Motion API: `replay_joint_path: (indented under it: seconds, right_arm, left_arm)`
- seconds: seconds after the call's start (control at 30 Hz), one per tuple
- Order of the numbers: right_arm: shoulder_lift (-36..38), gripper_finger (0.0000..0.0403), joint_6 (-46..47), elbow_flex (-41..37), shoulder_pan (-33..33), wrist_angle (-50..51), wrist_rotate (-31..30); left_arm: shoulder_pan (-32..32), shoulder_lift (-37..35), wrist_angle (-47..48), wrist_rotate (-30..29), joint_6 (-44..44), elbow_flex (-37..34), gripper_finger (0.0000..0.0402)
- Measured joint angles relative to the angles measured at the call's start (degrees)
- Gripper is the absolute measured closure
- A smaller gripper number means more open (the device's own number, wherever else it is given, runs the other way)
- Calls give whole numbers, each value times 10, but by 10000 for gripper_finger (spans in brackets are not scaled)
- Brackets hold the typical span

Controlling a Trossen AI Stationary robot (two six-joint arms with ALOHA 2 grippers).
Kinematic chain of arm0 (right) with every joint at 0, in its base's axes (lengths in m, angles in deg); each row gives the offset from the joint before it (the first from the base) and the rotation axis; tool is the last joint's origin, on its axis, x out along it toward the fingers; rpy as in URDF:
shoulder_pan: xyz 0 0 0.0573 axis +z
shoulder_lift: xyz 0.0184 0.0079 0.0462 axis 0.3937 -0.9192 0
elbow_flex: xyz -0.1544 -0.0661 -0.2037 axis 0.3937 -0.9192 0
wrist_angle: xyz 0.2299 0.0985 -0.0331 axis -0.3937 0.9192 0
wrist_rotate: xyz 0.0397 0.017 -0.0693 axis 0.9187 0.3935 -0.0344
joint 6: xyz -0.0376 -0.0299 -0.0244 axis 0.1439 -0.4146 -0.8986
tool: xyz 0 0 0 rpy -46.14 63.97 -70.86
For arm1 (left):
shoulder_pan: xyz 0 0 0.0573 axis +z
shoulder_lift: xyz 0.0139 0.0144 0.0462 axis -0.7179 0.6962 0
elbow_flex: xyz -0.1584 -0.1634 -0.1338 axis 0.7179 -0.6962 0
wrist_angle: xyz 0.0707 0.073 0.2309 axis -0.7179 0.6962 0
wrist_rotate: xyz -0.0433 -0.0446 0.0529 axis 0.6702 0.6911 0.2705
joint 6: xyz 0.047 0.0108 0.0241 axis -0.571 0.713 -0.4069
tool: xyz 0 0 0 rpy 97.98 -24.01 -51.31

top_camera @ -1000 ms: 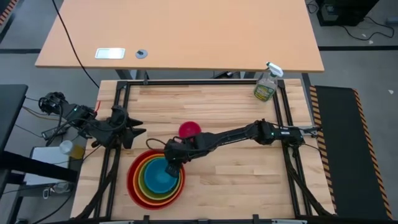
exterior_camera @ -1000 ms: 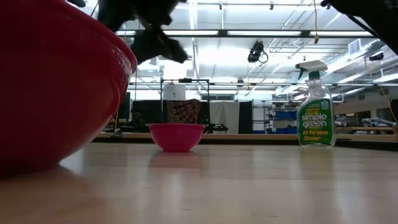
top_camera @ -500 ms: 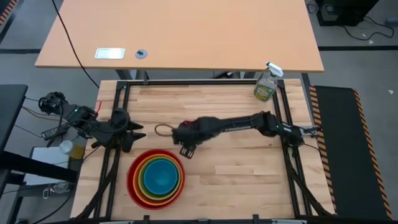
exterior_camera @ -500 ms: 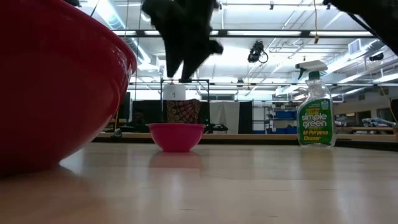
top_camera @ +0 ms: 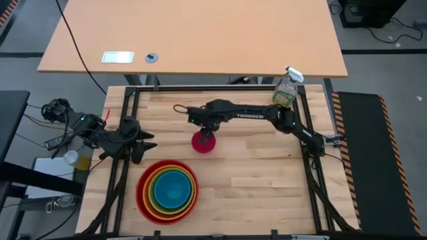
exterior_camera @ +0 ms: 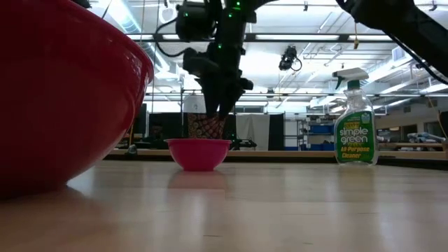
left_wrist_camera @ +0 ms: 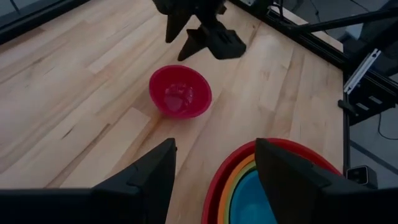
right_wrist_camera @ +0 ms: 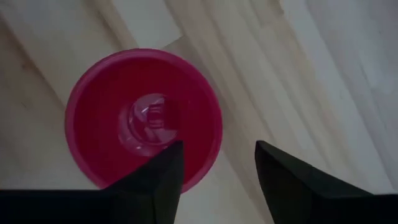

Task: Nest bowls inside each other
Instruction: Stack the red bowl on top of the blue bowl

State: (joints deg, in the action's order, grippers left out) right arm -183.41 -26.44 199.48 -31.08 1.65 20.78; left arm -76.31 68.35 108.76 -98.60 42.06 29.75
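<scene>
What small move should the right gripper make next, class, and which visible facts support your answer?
Probably lower the right gripper so one finger goes inside the pink bowl and one outside its rim, then close. The gripper hangs open just above that bowl, the only one not nested in the red bowl stack.

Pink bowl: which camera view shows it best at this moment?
The right wrist view: the pink bowl is large, left of centre, whole rim and empty inside visible. The high view partly hides it under the right gripper; the low view shows only its side; the left wrist view shows it smaller.
</scene>
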Motion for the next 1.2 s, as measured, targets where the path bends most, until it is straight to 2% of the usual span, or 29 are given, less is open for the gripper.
replay_joint_path:
  seconds: [0.3, 0.6, 0.77, 1.0, 1.1, 1.2]
  right_arm:
    - [0, 178, -78, -71, -38, -50, 91]
    - [-2, 198, -95, -151, -27, -130, 88]
    - [-2, 239, -69, -163, -25, -157, 74]
    - [-1, 336, -55, -166, -26, -162, 63]
    - [4, 375, -53, -163, -27, -166, 82]
    - [2, 384, -54, -151, -27, -150, 93]
  left_arm:
    - [17, 0, 0, -12, 0, 0, 180]
    - [27, 0, 0, -12, 3, 0, 180]
    - [27, 0, 0, -12, 6, 0, 180]
    - [27, 0, 0, -12, 6, 0, 180]
    - [27, 0, 0, -12, 6, 0, 180]
    - [27, 0, 0, -12, 5, 0, 180]
